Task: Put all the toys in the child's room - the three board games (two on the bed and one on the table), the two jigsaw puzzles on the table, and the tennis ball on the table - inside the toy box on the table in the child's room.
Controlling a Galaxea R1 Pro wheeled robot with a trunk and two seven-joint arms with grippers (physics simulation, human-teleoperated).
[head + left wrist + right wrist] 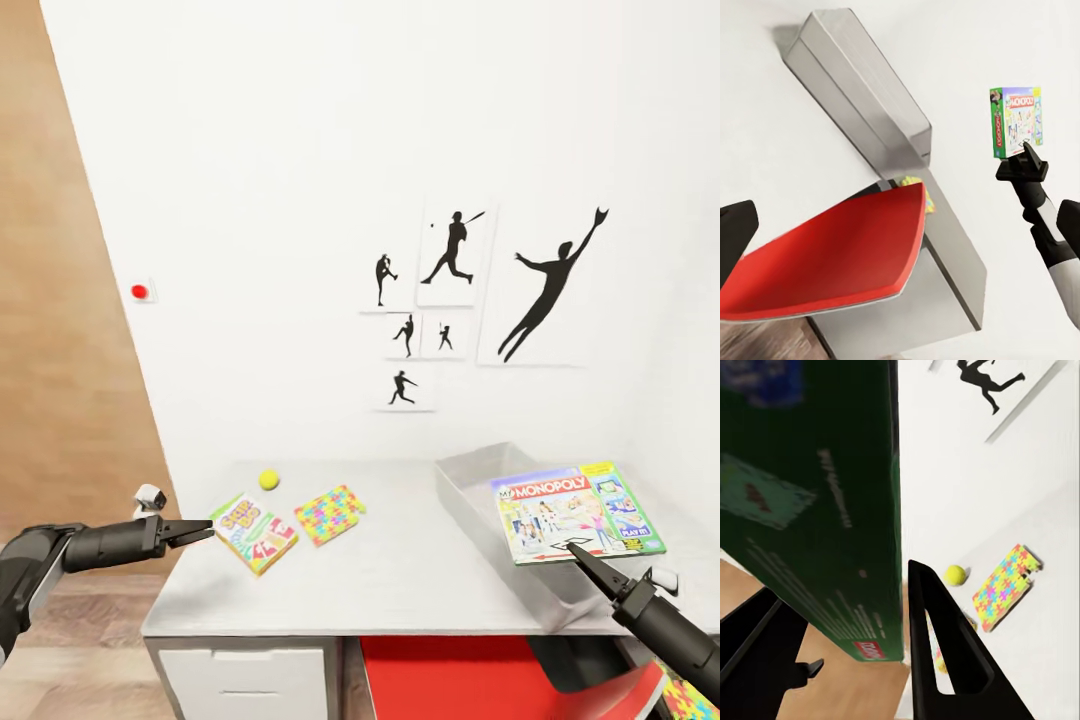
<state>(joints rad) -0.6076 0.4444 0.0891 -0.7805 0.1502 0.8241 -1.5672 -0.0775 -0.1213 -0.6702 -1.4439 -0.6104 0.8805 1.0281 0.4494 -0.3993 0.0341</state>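
Monopoly board game hangs flat over the toy box at the table's right end, pinched at its near edge by my right gripper, fingers clamped on the box. In the right wrist view the game's dark green side sits between the two black fingers. My left gripper hovers at the table's left edge, fingers spread wide apart and holding nothing, tip just beside a second board game. A jigsaw puzzle lies just right of that game, and the tennis ball sits behind them, nearer the back edge.
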